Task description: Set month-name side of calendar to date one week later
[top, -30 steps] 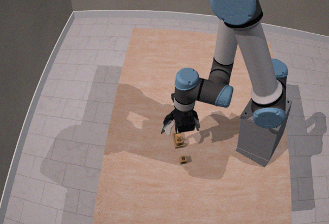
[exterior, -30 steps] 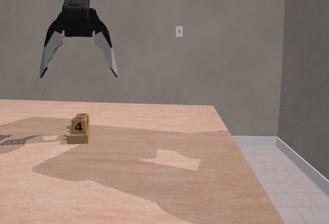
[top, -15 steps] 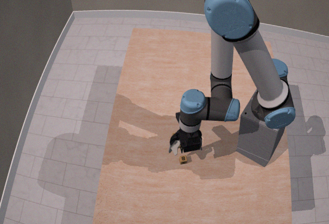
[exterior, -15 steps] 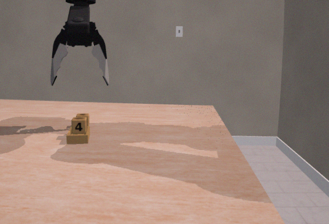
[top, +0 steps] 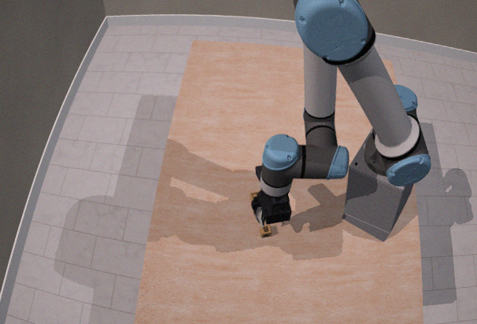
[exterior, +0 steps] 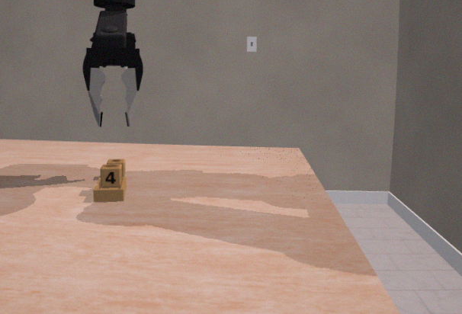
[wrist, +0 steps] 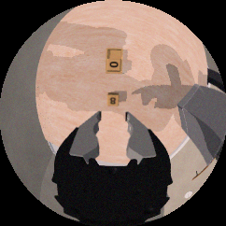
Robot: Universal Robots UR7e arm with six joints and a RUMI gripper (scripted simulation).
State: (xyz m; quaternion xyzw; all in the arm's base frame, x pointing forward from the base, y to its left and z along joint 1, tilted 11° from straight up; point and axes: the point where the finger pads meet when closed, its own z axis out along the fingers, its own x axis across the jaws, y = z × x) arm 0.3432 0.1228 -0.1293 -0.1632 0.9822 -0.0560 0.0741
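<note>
Fingers (top: 259, 215) (exterior: 96, 97) are partly open, with a moderate gap between their tips and nothing held in it. They point down at the bench (top: 238, 101) (exterior: 193, 252) (wrist: 89, 28), and in the exterior view you can see their tips well above the cubes, touching neither.

Your tray (top: 252, 193) (exterior: 109, 196) (wrist: 108, 52) rests on the bench. It carries one cube (exterior: 110, 177) (wrist: 114, 64), which shows you a 0 on top in the wrist view and a 4 on the side facing the exterior camera. That 4 reads upright from there, and the cube looks level. From above, the gripper hides most of the tray from you.

The second cube (top: 265, 230) (exterior: 121, 167) (wrist: 113, 99) sits directly on the bench, near the tray but apart from it, with an 8 on its upper face. In the exterior view you get only part of it, behind the cube with the 4. So only one of your two cubes is in the tray, and the date is not complete. You can't read the month's name in any of these views, nor tell which date is wanted.

Over to one side, the arm's grey pedestal (top: 370, 204) (wrist: 201, 121) stands well apart from both cubes.
</note>
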